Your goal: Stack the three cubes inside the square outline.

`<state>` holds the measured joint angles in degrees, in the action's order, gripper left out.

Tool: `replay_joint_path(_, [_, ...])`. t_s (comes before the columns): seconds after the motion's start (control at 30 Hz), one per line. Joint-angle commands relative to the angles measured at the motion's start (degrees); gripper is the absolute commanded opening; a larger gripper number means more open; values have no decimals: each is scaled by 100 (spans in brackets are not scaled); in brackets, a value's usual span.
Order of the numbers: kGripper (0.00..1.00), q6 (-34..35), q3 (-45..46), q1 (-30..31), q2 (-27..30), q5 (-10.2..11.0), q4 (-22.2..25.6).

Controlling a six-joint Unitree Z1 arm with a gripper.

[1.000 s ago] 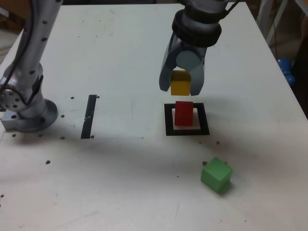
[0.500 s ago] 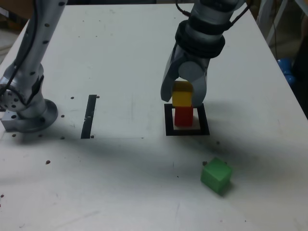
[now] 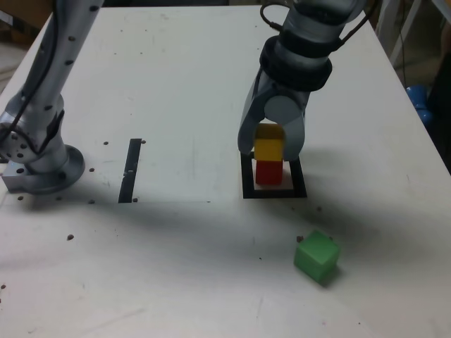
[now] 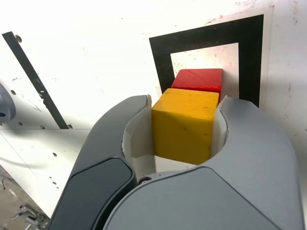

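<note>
The claw [image 3: 271, 144] is gripping the yellow cube [image 3: 268, 146] between its two fingers, one on each side, and is holding it over the red cube [image 3: 268, 173]. In the exterior view the yellow cube is hiding the upper part of the red one; whether the two are touching, I cannot tell. The red cube is sitting inside the square outline [image 3: 300, 184], with the black frame surrounding its base. The green cube [image 3: 317, 255] is lying on the surface [image 3: 190, 274] outside the outline, nearer the camera and toward the exterior view's right. A narrow black strip [image 3: 130, 171] is running along the surface on the exterior view's left, between the arm's base [image 3: 48, 169] and the outline.
</note>
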<state>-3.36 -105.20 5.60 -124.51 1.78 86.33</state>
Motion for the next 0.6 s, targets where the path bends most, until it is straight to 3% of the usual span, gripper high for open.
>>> replay_joint_path(0.0, [62,-17,4,11,-45,-13,-41])
replay_joint_path(0.1, [91,-43,30,11,-65,-16,-77])
replay_joint_path(0.17, [99,-49,42,11,-71,-17,-88])
replay_joint_path(0.57, [100,-46,122,19,78,70,-80])
